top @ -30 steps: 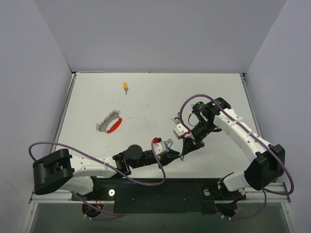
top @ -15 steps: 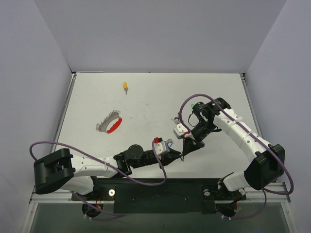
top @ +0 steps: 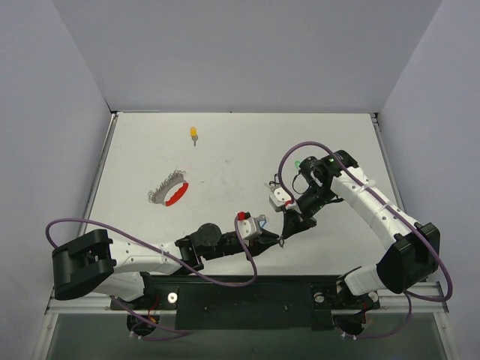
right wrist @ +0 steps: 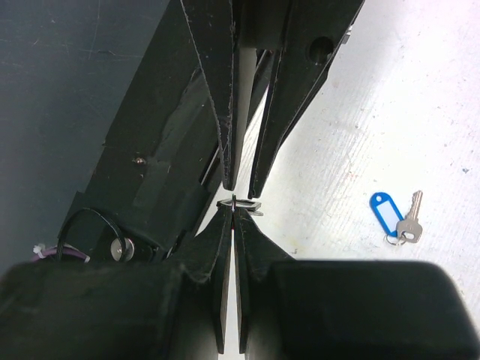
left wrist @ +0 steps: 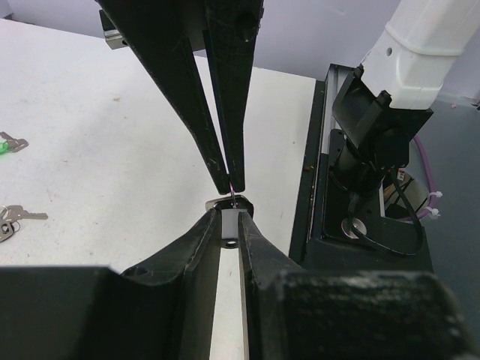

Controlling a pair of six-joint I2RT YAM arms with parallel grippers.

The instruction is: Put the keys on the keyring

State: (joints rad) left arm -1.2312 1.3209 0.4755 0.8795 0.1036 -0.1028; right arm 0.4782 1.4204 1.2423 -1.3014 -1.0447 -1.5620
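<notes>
One second on, logged only a slight shift of the right arm's wrist links and cable in the top view. Found the keyring, left of centre on the table, unmoved, and the two grippers' meeting point likewise. Counted one keyring, one yellow-tagged key at upper left, one green-tagged key beside the right arm, one blue-tagged key at right of the right wrist view, and one silver key between jaws. Noted left gripper partly closed, around that silver key at lower centre of the top view, well apart from the keyring. Noted right gripper fully closed, tips at the key's head; cannot tell whether pinching anything.
</notes>
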